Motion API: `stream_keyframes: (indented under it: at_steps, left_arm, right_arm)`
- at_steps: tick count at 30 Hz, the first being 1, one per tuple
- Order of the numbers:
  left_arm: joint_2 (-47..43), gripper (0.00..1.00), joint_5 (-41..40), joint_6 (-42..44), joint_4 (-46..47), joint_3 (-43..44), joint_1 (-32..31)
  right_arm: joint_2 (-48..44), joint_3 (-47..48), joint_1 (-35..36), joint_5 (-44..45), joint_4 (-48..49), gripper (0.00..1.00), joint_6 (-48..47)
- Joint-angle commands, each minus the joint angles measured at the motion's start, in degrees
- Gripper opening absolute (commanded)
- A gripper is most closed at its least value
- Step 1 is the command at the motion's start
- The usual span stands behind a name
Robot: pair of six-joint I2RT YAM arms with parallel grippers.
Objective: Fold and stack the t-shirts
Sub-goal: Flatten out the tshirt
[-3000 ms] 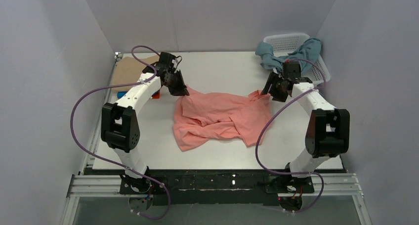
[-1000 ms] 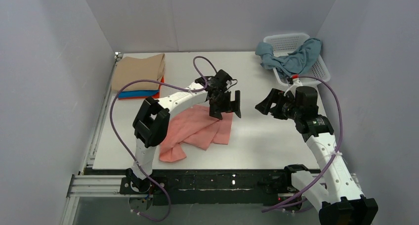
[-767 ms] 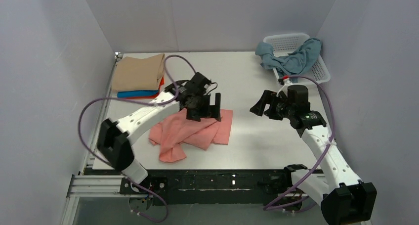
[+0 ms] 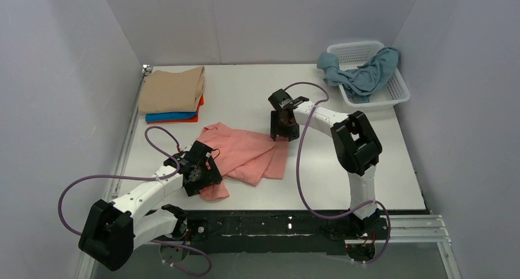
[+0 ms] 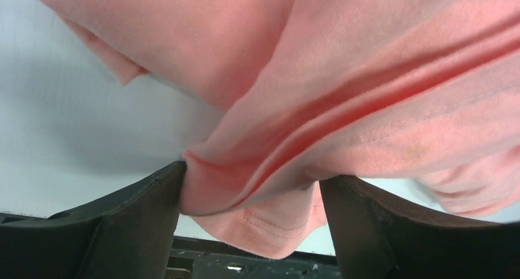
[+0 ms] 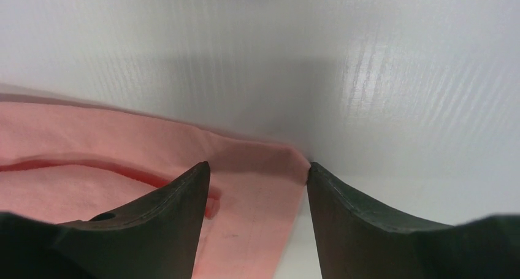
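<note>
Overhead view wide; wrist views close, sharing salmon shirt (image 4: 248, 155).

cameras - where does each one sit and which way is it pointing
Top external: above and behind the bases, looking down the table; both arms show.
Left wrist: low, facing the salmon pink shirt bunched between the left claw fingers.
Right wrist: faces down at that shirt's corner, right claw open over it.
All three share the pink shirt.

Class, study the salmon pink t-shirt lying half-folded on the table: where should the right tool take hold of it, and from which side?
Grip the salmon pink t-shirt at its far right corner, coming down from above with the right tool. That corner lies flat with a free edge on the bare table, and the open fingers already straddle it.
</note>
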Motion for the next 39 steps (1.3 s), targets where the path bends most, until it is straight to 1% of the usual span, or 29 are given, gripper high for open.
stream_keyframes:
  at_steps: [1, 3, 5, 6, 8, 9, 10, 12, 13, 14, 15, 17, 18, 22, 25, 28, 33, 36, 39]
  left_arm:
    - [5.1, 0.72, 0.6, -1.5, 3.0, -5.3, 1.0]
    - [5.9, 0.60, 1.3, -1.6, 3.5, -5.3, 1.1]
    - [6.8, 0.46, 1.9, -1.7, 5.2, -5.2, 1.1]
    - [7.2, 0.38, 2.0, -1.7, 5.1, -5.0, 1.1]
    - [7.7, 0.19, 1.5, -1.3, 4.3, -4.1, 1.2]
    - [7.9, 0.09, 0.7, -1.1, 2.3, -3.4, 1.2]
    - [8.1, 0.01, 0.0, -0.6, 0.5, -2.4, 1.2]
    - [8.0, 0.00, -1.0, 0.7, -2.3, -0.1, 1.2]
    - [7.6, 0.00, -1.2, 1.0, -3.2, 0.4, 1.2]
    - [6.8, 0.00, -1.4, 1.1, -4.2, 0.7, 1.2]
    - [5.8, 0.00, -1.6, 1.0, -4.7, 0.9, 1.2]
    - [3.0, 0.00, -2.8, 1.1, -7.1, 1.8, 1.2]
    - [1.5, 0.00, -4.1, 1.2, -10.2, 2.6, 1.2]
    - [-7.1, 0.00, -13.6, 2.0, -20.0, 7.1, 1.3]
    - [-12.0, 0.00, -20.3, 3.9, -23.9, 11.6, 1.5]
    - [-14.5, 0.00, -27.4, 5.1, -25.8, 16.9, 1.8]
    - [-14.5, 0.00, -33.6, 9.8, -24.6, 27.1, 2.0]
    - [-14.9, 0.00, -33.9, 15.3, -19.0, 31.6, 2.1]
    - [-15.1, 0.00, -32.3, 21.4, -13.7, 37.0, 2.1]
  right_arm:
    - [0.6, -2.2, 1.6, 3.1, -5.0, 0.66, 3.2]
    - [-0.5, -3.8, 2.4, 3.9, -5.2, 0.63, 4.0]
    - [-1.0, -4.8, 2.9, 3.7, -5.3, 0.58, 5.2]
    - [-1.1, -5.2, 3.0, 3.6, -5.1, 0.52, 5.9]
    - [-1.6, -6.4, 3.1, 3.7, -4.2, 0.40, 7.2]
    - [-2.0, -7.1, 3.1, 3.2, -3.8, 0.35, 7.8]
    - [-2.4, -7.7, 3.2, 2.8, -3.4, 0.32, 8.5]
    - [-3.2, -8.8, 3.1, 0.9, -1.9, 0.20, 9.1]
    - [-3.7, -9.3, 3.1, 0.3, -0.9, 0.13, 9.1]
    - [-4.1, -9.6, 3.1, 0.0, -0.2, 0.03, 9.1]
    - [-4.6, -9.8, 3.1, 0.4, 0.4, 0.01, 9.0]
    - [-5.9, -9.6, 3.1, 3.0, 0.6, 0.01, 8.3]
    - [-6.6, -9.1, 3.1, 5.7, 0.0, 0.01, 7.9]
    - [-11.2, -6.4, 1.3, 15.9, -4.6, 0.01, 4.3]
    - [-16.4, -5.9, -1.7, 21.7, -6.2, 0.01, 1.2]
    - [-22.9, -6.4, -5.9, 24.3, -6.5, 0.01, -1.7]
    - [-33.1, -5.2, -11.7, 23.6, -5.0, 0.01, -9.0]
    - [-39.1, -3.3, -12.5, 22.2, -3.1, 0.01, -13.9]
    - [-45.2, -0.9, -12.6, 21.5, -0.8, 0.01, -17.6]
